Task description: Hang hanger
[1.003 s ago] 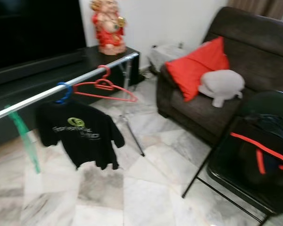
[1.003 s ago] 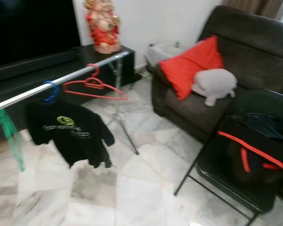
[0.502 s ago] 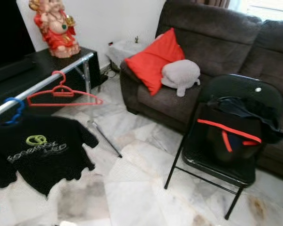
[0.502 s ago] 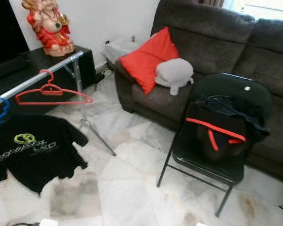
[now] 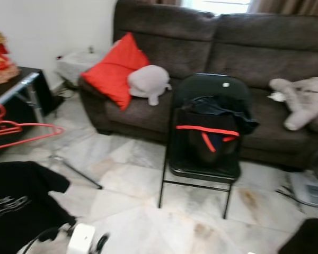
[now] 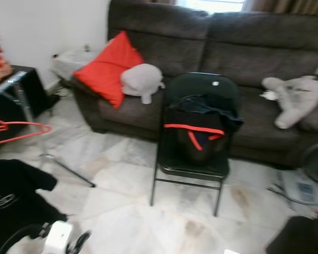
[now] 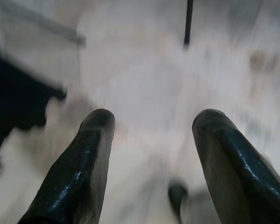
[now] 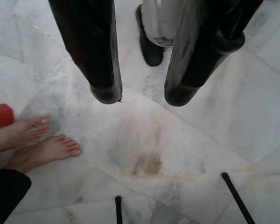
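A red hanger (image 5: 21, 135) is seen hooked on the metal rail (image 5: 13, 91) at the left edge of the head views, empty and tilted slightly. Below it, a black T-shirt (image 5: 18, 203) with a printed logo hangs low at the left. One thin leg of the rail stand (image 5: 77, 172) runs across the marble floor (image 5: 132, 196).

A black folding chair (image 5: 206, 137) stands in the middle of the floor, in front of a dark brown sofa (image 5: 212, 47). A heap of dark clothing with a red strip (image 5: 209, 132) lies on the chair. On the sofa a red cushion (image 5: 112, 71) and a grey soft toy (image 5: 147, 82) are placed at the left, touching each other, and a pale soft toy (image 5: 302, 100) at the right.

The left end effector (image 7: 151, 140) is pointed down at the floor, its fingers held wide apart and empty; the picture is blurred. The right end effector (image 8: 142, 91) is likewise aimed at the floor, its fingers parted by a narrow gap with nothing between them. A person's bare feet (image 8: 35, 142) are seen on the tiles near it.
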`<state>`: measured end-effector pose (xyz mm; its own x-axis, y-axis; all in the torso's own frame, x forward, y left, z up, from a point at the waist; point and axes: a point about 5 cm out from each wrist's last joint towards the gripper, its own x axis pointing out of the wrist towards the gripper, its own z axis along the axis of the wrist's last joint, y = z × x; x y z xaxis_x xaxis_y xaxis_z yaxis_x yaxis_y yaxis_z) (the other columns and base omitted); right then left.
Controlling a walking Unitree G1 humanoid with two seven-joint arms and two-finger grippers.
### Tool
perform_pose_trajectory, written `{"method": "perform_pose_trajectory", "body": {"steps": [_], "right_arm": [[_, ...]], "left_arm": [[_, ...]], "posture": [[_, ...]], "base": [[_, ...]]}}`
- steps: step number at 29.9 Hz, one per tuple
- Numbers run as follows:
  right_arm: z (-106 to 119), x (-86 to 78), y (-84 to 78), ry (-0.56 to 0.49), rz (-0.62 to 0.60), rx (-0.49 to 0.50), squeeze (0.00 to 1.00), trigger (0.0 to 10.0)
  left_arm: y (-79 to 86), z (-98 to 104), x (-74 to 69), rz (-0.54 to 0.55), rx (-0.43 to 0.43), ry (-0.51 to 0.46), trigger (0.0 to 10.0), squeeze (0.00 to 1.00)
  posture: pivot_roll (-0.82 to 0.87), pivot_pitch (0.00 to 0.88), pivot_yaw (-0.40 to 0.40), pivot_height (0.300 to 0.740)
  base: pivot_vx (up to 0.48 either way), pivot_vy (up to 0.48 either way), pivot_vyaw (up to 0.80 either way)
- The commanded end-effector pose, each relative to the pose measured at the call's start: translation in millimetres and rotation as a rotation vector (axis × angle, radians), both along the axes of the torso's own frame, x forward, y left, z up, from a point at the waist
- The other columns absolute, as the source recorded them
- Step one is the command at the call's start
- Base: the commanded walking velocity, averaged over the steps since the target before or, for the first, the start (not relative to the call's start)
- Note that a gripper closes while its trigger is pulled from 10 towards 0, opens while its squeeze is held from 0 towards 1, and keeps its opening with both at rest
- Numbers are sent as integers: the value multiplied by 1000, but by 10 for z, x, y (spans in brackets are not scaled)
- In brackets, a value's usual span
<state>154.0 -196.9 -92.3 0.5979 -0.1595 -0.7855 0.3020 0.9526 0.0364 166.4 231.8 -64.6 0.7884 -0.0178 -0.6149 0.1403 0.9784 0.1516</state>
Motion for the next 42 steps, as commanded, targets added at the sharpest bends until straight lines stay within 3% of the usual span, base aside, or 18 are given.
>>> {"method": "perform_pose_trajectory", "body": {"steps": [1,4,7,14,42], "right_arm": [[26,44,-32,-24,-13,-7,0,10000],[58,116,-8,-55,-9,-4,0,10000],[69,139,-8,-66,-24,-1,0,10000],[70,137,-16,-68,-32,2,0,10000],[56,121,-8,-53,-37,8,0,10000]], "left_arm": [[-5,-69,-94,-18,20,63,10000,0],[-11,-177,-277,-7,28,159,10000,0],[-12,-185,-288,8,17,165,10000,0],[-69,-110,-72,-6,0,112,10000,0],[-104,-141,-55,-9,0,155,10000,0]], "posture": [[65,7,12,740],[53,0,21,740],[52,0,23,740],[37,0,36,740],[18,0,30,740]], "base": [[0,0,0],[0,0,0],[0,0,0],[0,0,0],[305,0,-19]]}}
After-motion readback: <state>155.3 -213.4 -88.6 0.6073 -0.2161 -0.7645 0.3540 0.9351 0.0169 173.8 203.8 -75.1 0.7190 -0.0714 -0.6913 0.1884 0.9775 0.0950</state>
